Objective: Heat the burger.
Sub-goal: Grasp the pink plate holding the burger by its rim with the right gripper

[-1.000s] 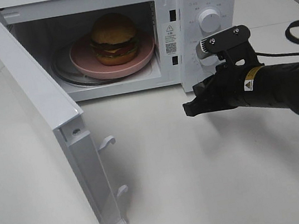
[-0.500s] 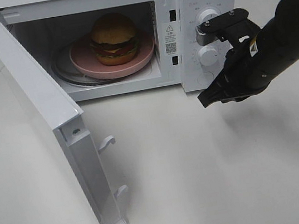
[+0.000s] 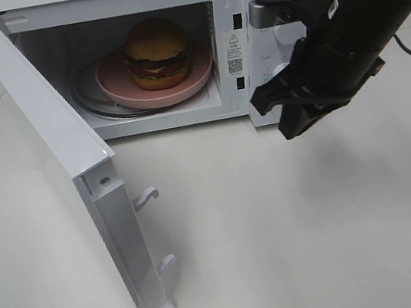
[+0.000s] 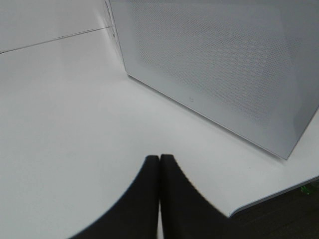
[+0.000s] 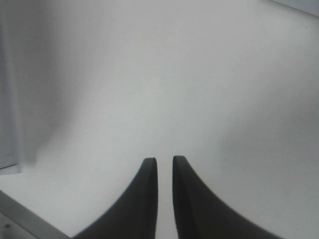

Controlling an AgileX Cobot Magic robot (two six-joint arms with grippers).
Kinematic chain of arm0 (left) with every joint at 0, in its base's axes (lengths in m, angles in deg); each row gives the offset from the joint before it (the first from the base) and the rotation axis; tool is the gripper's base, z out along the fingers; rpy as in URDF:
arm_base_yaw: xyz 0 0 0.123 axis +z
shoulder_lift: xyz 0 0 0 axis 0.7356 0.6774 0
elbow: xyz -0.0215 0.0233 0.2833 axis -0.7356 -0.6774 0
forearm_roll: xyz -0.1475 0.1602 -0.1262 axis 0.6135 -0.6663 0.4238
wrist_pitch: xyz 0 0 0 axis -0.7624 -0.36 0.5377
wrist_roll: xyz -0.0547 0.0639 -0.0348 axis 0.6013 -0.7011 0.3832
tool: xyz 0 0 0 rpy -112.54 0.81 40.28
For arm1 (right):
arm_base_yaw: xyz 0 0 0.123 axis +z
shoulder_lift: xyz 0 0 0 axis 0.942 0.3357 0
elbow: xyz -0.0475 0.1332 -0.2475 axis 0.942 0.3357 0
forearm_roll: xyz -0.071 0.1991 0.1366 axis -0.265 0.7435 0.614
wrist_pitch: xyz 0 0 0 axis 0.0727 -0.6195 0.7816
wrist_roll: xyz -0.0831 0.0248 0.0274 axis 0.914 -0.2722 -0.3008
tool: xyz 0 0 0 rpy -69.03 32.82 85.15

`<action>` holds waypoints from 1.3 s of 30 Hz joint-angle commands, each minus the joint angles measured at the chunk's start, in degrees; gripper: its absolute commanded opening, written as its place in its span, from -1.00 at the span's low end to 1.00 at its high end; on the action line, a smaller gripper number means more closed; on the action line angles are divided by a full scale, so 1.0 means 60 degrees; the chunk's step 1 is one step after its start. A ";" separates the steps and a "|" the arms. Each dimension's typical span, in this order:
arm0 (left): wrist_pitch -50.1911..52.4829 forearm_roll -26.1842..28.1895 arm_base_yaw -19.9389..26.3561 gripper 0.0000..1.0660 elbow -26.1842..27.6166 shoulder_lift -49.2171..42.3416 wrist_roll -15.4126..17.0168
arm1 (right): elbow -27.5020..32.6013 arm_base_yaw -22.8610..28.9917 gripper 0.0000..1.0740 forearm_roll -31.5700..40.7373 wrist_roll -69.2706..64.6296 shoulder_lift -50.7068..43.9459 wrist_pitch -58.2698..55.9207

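White laminate surface (image 3: 278, 228), seamed at the far left, carries one white microwave (image 3: 227, 11) with its door (image 3: 50, 146) swung wide open. A second ago the right arm lay low and level, beside the control panel. Now it is raised in front of the control panel, hiding the dials, and the right pincer (image 3: 272, 121) points downward, barely parted and gripping nothing. Burger, plate and door have not moved. One burger (image 3: 157, 53) sits on one pink plate (image 3: 114, 86) inside the oven cavity. Two latch hooks (image 3: 146, 198) stick out from the door edge. The left pincer (image 4: 159, 158) is clenched empty near the door's outer face.
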 commanded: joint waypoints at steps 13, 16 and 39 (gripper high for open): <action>0.0143 -0.0019 0.0029 -0.99 -0.0019 -0.0201 0.0029 | -0.0095 0.0000 -0.13 0.5577 0.7869 -0.0057 0.1413; 0.0143 -0.0019 0.0029 -0.99 -0.0019 -0.0201 0.0029 | -0.0095 0.0000 0.06 0.5921 0.8900 -0.0057 0.1576; 0.0143 -0.0019 0.0029 -0.99 -0.0019 -0.0201 0.0029 | -0.0688 0.2005 0.19 0.1633 1.0380 0.0783 0.3734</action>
